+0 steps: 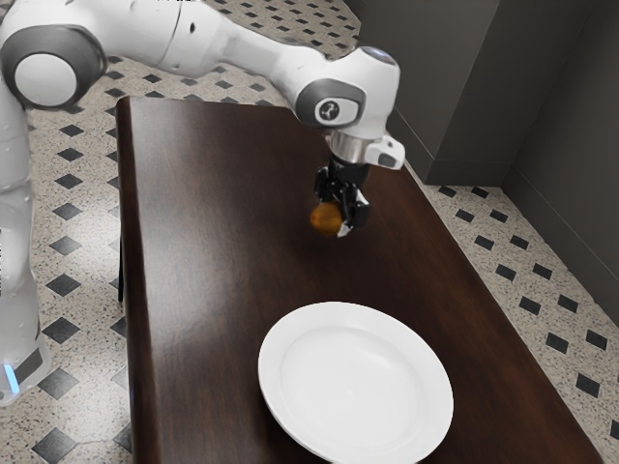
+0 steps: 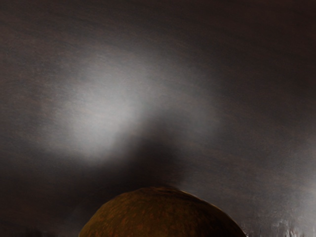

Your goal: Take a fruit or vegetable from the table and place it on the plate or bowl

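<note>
A small round orange-brown fruit (image 1: pixel 324 218) sits between the fingers of my black gripper (image 1: pixel 338 218) over the middle of the dark wooden table (image 1: pixel 213 222); both fingers press on it. In the wrist view the same fruit (image 2: pixel 160 212) bulges up just under my hand, with its shadow on the tabletop beyond. A large white plate (image 1: pixel 355 379) lies nearer the table's front edge, a short way from the gripper toward the exterior view's lower right, with nothing on it.
The table's long edges run close on both sides; past them lies tiled floor (image 1: pixel 542 290). A grey wall (image 1: pixel 503 87) stands at the exterior view's upper right. My white arm (image 1: pixel 222 43) reaches in from the upper left.
</note>
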Action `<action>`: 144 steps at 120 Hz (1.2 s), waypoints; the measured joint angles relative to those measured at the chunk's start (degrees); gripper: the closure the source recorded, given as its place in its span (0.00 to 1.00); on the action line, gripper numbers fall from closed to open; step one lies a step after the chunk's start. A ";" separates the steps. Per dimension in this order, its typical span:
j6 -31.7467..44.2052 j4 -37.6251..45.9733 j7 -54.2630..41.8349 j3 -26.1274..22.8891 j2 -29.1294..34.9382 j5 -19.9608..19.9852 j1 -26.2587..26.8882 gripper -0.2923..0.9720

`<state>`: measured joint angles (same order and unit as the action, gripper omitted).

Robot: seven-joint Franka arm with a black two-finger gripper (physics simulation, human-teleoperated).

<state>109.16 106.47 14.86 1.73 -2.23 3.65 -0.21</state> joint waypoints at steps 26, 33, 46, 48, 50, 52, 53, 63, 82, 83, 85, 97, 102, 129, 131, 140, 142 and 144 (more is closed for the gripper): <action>-0.75 -0.78 0.54 -23.81 1.80 -0.06 -3.60 0.57; -0.34 -1.16 0.76 -29.00 1.71 -0.09 -2.96 0.58; 0.37 -2.60 1.38 -36.02 1.38 -0.28 0.94 0.57; 0.47 -2.67 1.48 -36.51 1.28 -0.30 2.15 0.57; 0.57 -2.73 1.57 -36.85 1.13 -0.38 3.49 0.57; 0.65 -2.83 1.65 -37.04 0.88 -0.62 5.01 0.57; 0.69 -3.07 1.69 -37.09 0.60 -0.84 5.85 0.57; 0.99 -7.13 2.04 -37.12 -4.33 -3.28 11.24 0.57; 1.30 -11.45 2.07 -33.70 -10.17 -6.92 3.22 0.57; 1.32 -11.62 2.04 -33.55 -10.45 -7.01 3.17 0.57; 1.34 -11.99 1.98 -33.29 -11.16 -7.18 3.14 0.57; 1.47 -13.79 1.63 -32.69 -13.68 -7.83 3.60 0.57; 1.49 -14.04 1.49 -32.57 -14.12 -8.00 3.62 0.57; 1.56 -15.07 0.40 -29.10 -15.21 -8.58 3.40 0.57; 1.56 -15.06 0.32 -29.07 -15.21 -8.60 3.43 0.57; 1.56 -14.94 -0.18 -28.94 -15.37 -8.49 3.49 0.44; 1.56 -14.94 -0.31 -28.95 -15.42 -8.48 3.52 0.42; 1.56 -14.95 -0.43 -28.96 -15.46 -8.46 3.57 0.40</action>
<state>110.72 91.53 14.43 -27.23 -17.69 -4.81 3.37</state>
